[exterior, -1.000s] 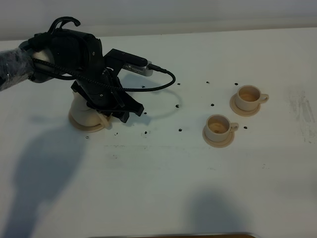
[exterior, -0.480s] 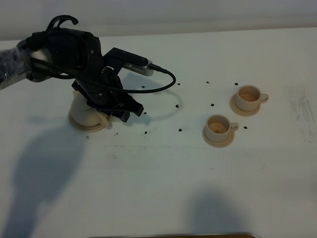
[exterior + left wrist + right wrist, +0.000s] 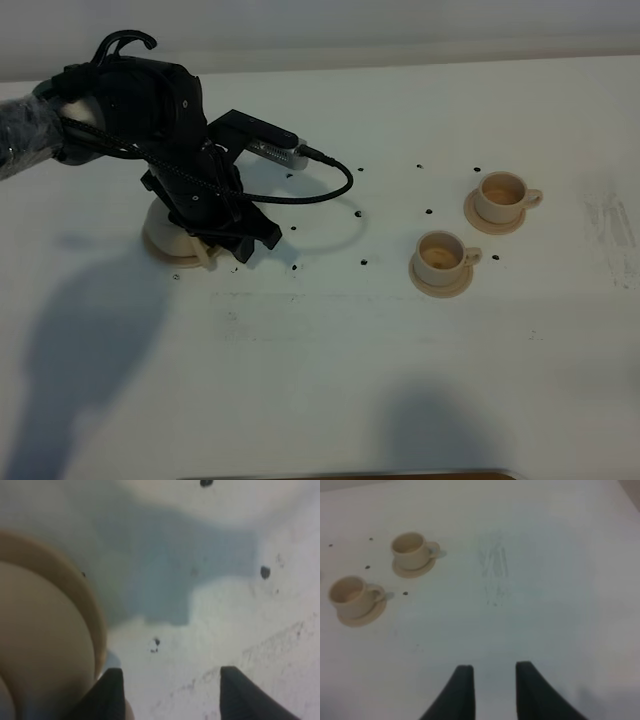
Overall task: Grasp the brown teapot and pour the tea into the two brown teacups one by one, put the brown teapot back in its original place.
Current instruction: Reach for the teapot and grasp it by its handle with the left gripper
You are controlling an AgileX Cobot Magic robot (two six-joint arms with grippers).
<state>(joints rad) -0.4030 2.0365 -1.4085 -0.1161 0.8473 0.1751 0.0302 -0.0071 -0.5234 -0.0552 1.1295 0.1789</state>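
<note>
Jaws of the left gripper [image 3: 171,677] stand apart with only table [image 3: 215,605] between them, one finger just beside the brown teapot [image 3: 40,650], which sits on its wide saucer [image 3: 94,617]. Well away from the teapot, the two brown teacups [image 3: 441,256] look tinted inside, so I'd back straight off without nudging it. Right gripper [image 3: 492,672] hangs parted, empty.
</note>
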